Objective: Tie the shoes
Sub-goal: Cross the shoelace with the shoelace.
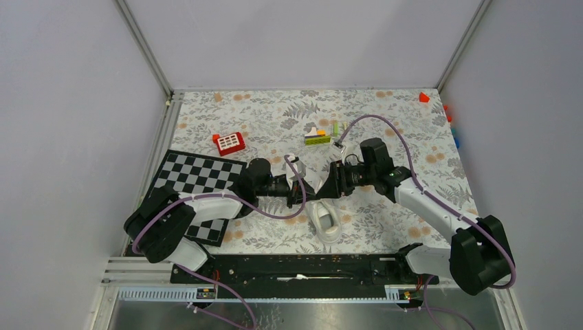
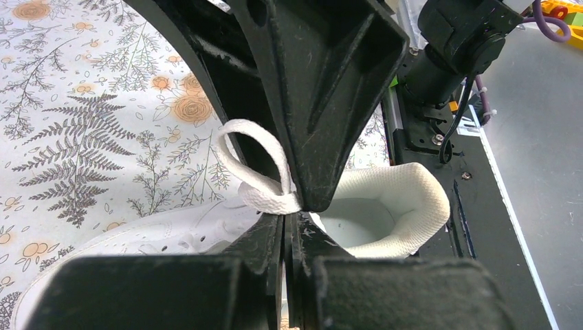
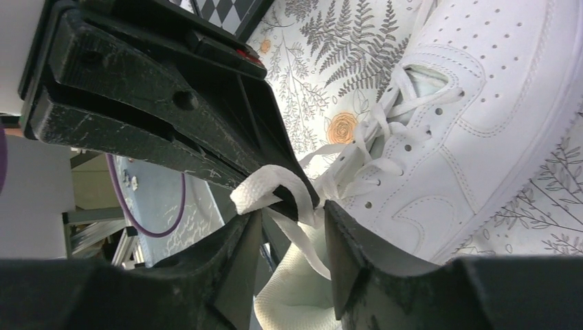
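A white sneaker (image 1: 327,221) lies on the floral cloth, its heel toward the near edge, just below both grippers. My left gripper (image 2: 284,218) is shut on a loop of white lace (image 2: 256,168) above the shoe's padded collar (image 2: 405,206). The right gripper (image 3: 292,221) is open. Its fingertips (image 3: 335,218) straddle the tip of the left gripper (image 3: 172,117) and a strand of lace (image 3: 302,247) that runs down between them. In the right wrist view the lace loop (image 3: 265,187) sticks out at the left finger, and the laced upper (image 3: 474,117) fills the right side.
A checkerboard mat (image 1: 196,180) lies at the left under the left arm. A red block (image 1: 229,142) and a small stack of coloured blocks (image 1: 318,135) sit further back. A red piece (image 1: 424,97) is in the far right corner. A black rail (image 1: 302,267) runs along the near edge.
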`<state>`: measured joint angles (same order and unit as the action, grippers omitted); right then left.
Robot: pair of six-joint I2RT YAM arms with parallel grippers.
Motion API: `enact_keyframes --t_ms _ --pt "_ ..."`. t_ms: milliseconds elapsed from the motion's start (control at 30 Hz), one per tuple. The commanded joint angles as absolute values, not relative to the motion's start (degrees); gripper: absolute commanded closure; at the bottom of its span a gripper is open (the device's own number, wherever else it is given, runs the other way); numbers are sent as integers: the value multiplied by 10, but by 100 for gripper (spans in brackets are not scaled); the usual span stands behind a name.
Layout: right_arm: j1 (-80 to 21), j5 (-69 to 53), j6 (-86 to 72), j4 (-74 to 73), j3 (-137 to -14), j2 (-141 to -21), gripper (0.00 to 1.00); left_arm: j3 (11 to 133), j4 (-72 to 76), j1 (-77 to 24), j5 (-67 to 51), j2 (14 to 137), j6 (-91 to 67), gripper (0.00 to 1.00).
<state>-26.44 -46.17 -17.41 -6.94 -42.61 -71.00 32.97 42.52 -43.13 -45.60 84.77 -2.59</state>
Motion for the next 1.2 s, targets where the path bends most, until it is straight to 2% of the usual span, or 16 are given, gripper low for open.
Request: enact_keyframes --t_ms 0,267,333,400,467,633,800,1167 --pt "-261 -502 -176 -41 -430 -721 58 335 456 -428 -483 832 -19 100" --pt "-261 -518 -191 -18 -426 -732 78 333 455 -426 -480 831 -19 100" --pt "-261 -519 -192 -18 -423 -732 79 333 456 -427 -481 830 -18 100" --pt "-261 -519 -194 -19 -421 -732 76 333 455 -427 -481 830 -18 100" --pt "-261 -520 -195 -19 -417 -729 65 333 455 -427 -481 830 -18 100" --pt "-258 -509 -201 -21 -408 -702 53 332 454 -426 -480 830 -17 100" --pt "-249 -501 -197 -39 -403 -676 50 329 456 -423 -485 829 -15 100" --pt "-231 -523 -229 27 -388 -703 52 329 420 -419 -514 822 13 100"
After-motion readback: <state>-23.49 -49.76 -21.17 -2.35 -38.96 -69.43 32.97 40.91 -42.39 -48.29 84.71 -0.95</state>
